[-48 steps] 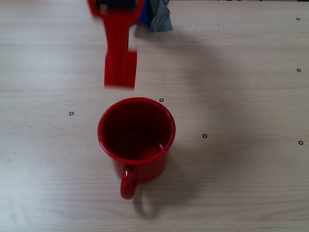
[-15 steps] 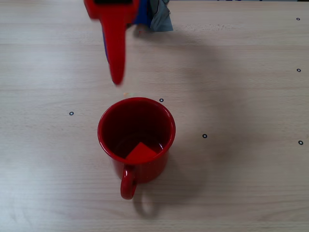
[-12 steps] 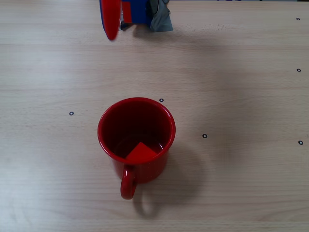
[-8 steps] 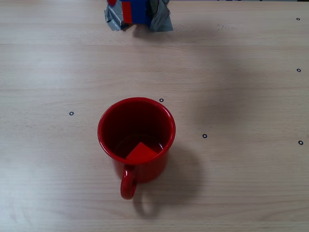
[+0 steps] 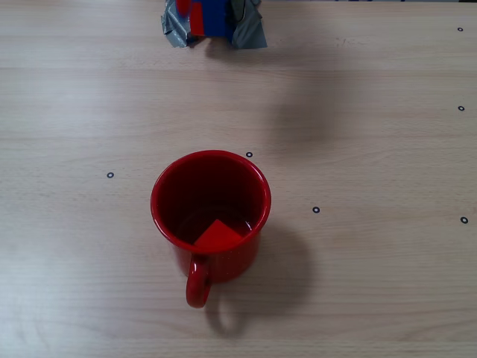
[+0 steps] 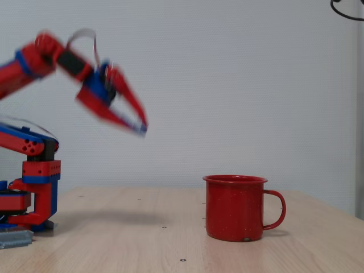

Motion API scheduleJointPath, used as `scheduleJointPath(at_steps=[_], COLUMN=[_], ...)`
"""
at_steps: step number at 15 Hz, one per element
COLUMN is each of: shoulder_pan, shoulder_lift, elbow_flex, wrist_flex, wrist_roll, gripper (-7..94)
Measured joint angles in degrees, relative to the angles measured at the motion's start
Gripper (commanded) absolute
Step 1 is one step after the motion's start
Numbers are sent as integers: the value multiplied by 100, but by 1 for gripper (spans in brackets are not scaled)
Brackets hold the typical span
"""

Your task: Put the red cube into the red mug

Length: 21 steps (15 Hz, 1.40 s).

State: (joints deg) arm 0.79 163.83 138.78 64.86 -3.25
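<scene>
at the mug's floor: the small matte bright-red cube (image 5: 217, 236) lies inside the large glossy red enamel mug (image 5: 211, 205), against the wall at about 6 o'clock in the overhead fixed view, above the loop handle; only a wedge of its top face shows past the rim.
mug: upright on the pale wood-grain surface (image 5: 373, 149), handle toward 6 o'clock from above and toward 3 o'clock in the side fixed view (image 6: 236, 207), where the cube is hidden by the wall.
step in hand: judged from how things lie, the placing is done; the cube is in and nothing touches the mug.
jaws: the red-and-blue gripper (image 6: 138, 124) hangs high at about 10 o'clock from the mug in the side view, well apart from it and blurred; the two fingers read as slightly parted near the tips, but the blur keeps me from telling for sure; nothing shows between them.
arm base: red and blue, taped with grey tape at the 12 o'clock edge of the surface (image 5: 215, 22).
next move: probably only parking the arm, keeping well clear of the mug's rim and handle.
</scene>
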Motion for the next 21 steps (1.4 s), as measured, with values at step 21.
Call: scheduleJointPath(at_steps=[21], shoulder_pan=[-501], shoulder_lift=[2382], elbow_flex=[3894], wrist_flex=[-650], wrist_roll=[-79], gripper=[0])
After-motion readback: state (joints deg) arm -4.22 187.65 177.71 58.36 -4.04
